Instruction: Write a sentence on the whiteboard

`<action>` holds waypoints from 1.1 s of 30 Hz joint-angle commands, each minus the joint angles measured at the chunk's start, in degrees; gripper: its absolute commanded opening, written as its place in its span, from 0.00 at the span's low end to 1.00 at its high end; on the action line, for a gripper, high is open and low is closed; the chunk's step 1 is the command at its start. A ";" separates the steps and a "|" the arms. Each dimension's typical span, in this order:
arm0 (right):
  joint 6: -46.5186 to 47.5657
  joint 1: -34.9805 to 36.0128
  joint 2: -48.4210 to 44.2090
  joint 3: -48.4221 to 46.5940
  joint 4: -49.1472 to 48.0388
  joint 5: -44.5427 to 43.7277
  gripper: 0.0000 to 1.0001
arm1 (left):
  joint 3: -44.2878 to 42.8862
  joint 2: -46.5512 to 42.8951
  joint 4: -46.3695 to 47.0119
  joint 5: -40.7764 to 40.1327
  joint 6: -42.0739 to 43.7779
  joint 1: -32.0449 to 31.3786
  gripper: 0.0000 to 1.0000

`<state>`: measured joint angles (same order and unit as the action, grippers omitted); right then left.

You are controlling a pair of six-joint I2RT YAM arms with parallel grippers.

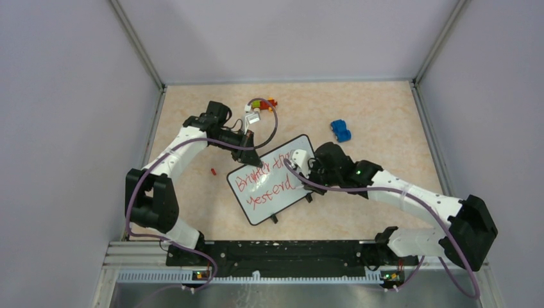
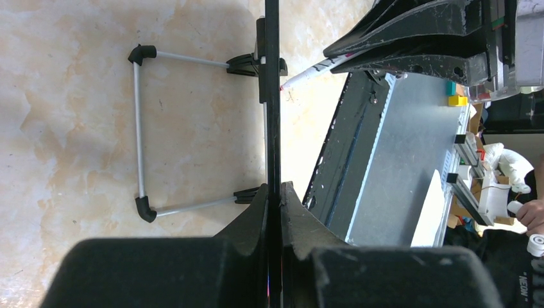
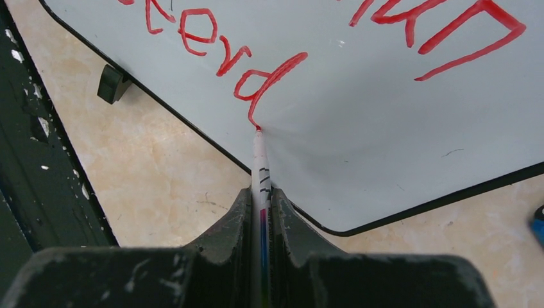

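- At mid-table, the whiteboard (image 1: pixel 264 210) stood propped on its stand, its long axis running diagonally from near-left to far-right.
- The sentence (image 1: pixel 255 179) crossed it in two red lines, the lower one stopping at "yesterd".
- The marker (image 3: pixel 259 154) touched the board with its tip at the foot of that "d". Blank board lay just to the right of the tip, probably where the remaining letters belonged.
- The right gripper (image 3: pixel 261 196), the nearer one to that gap, was clamped around the marker.
- The left gripper (image 2: pixel 274 189) was pinched onto the board's far-left edge, steadying it.
- The right wrist view showed tip contact. The left wrist view showed the board edge-on and the wire stand (image 2: pixel 138 128) behind it. The overhead view showed the blue toy car (image 1: pixel 340 131), well apart.
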<state>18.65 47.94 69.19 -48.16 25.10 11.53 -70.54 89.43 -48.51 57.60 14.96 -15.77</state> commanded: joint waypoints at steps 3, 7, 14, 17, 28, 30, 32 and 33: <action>0.79 -1.21 -2.90 -5.64 1.17 -1.78 0.00 | -0.45 1.54 -1.23 -0.43 1.28 -0.89 0.00; 0.40 -2.03 -2.73 -6.01 -0.02 -2.97 0.00 | -0.47 1.44 -1.25 -0.37 1.21 -0.85 0.00; 0.49 -2.08 -1.24 -6.11 -1.76 -3.88 0.00 | -0.63 1.45 -1.24 -0.38 1.30 -0.90 0.00; 0.51 -2.15 -0.71 -6.15 -2.39 -3.74 0.00 | -0.42 1.54 -1.23 -0.46 1.38 -0.85 0.00; 0.51 -2.07 0.85 -7.15 -3.30 -1.35 0.00 | -0.31 1.37 -1.24 -0.39 1.41 -0.88 0.00; 0.51 -1.86 0.94 -6.83 -3.18 -0.64 0.00 | -0.22 1.28 -1.26 -0.39 1.40 -0.85 0.00; 0.77 -1.42 1.01 -6.28 -2.86 -0.39 0.00 | -0.25 1.28 -1.30 -0.39 1.47 -0.87 0.00; 0.99 -1.28 1.07 -6.07 -2.61 -0.33 0.00 | -0.21 1.28 -1.24 -0.40 1.47 -0.90 0.00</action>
<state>19.03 46.37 69.58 -52.69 24.95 10.46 -70.72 89.54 -48.53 57.56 14.96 -15.77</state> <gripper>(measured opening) 0.095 0.086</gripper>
